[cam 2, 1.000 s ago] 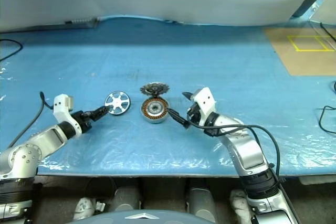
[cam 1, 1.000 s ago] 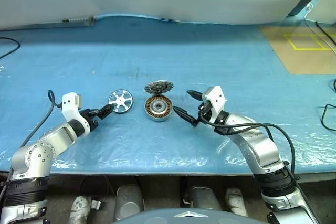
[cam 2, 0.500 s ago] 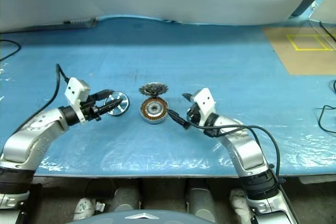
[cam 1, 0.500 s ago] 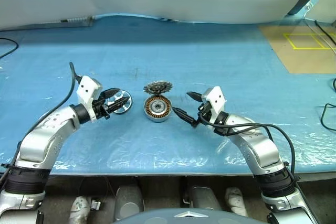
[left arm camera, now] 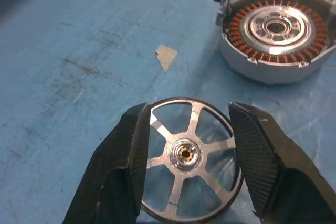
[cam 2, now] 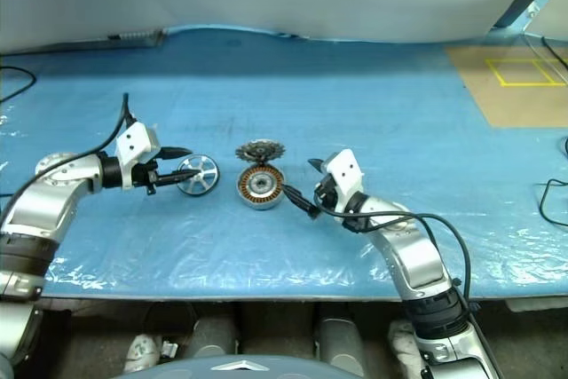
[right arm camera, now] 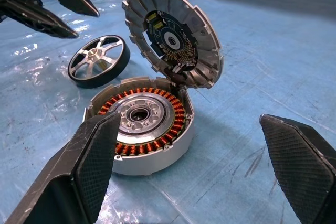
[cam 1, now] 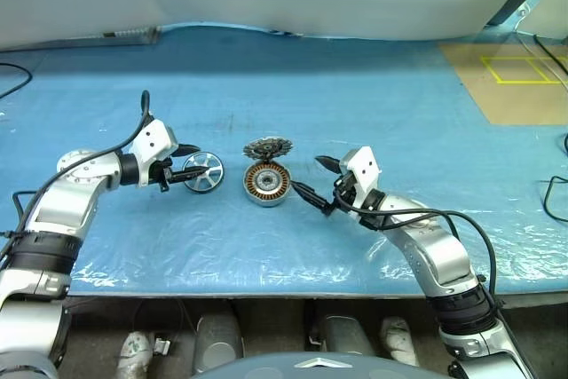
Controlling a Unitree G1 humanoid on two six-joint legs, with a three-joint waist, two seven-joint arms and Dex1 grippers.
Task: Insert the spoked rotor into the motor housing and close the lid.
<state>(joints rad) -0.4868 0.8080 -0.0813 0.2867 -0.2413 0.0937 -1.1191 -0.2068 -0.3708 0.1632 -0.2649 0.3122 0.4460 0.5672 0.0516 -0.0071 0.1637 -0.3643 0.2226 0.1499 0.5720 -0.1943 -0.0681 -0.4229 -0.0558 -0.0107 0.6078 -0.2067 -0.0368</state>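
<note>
Your left gripper hovers above rotor on surface, fingers clear of rim, no grip. Right gripper wide beside housing, lid upright.

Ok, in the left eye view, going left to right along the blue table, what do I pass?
Left claw → spoked rotor → motor housing, with the lid standing open just behind it → right claw.
</note>
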